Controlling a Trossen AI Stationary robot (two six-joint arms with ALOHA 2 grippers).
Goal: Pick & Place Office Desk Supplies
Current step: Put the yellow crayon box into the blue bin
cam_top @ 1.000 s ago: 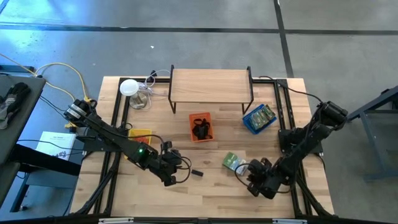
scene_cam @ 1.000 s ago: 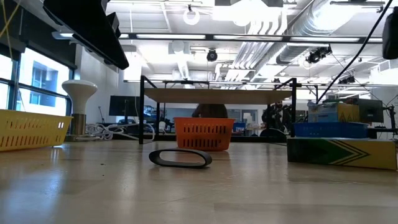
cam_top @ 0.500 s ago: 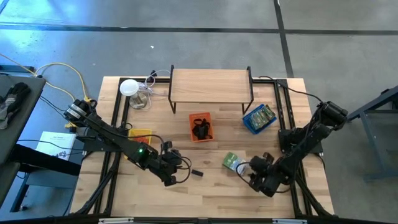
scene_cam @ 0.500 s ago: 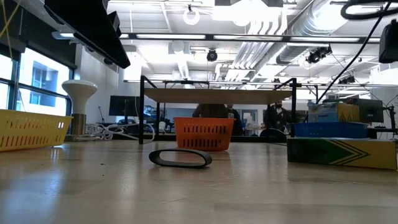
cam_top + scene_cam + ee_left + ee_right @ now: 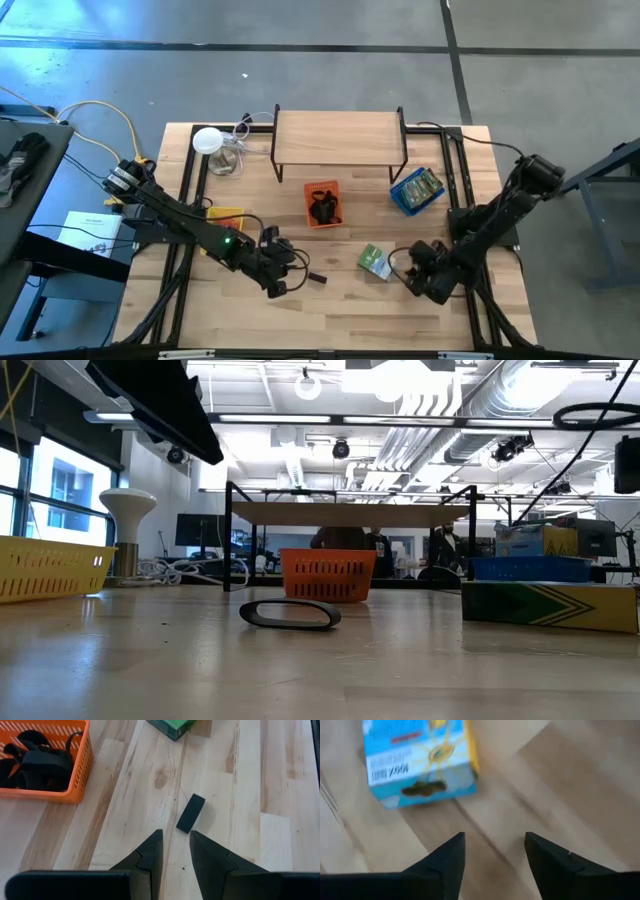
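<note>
Black and oval, the small open band stands on edge on the pale wooden table (image 5: 340, 305) near the front, left of centre. It looks light and stiff, so pinching it across its short width should hold (a guess from its shape). Right of it sits a green-and-blue cardboard packet (image 5: 374, 261), probably light too, best taken across its narrow sides. The left gripper (image 5: 283, 281) hovers just beside the black piece, fingers narrowly parted and empty. The right gripper (image 5: 418, 274) stands just right of the packet, fingers apart and holding nothing, arm folded low over the table's right side.
</note>
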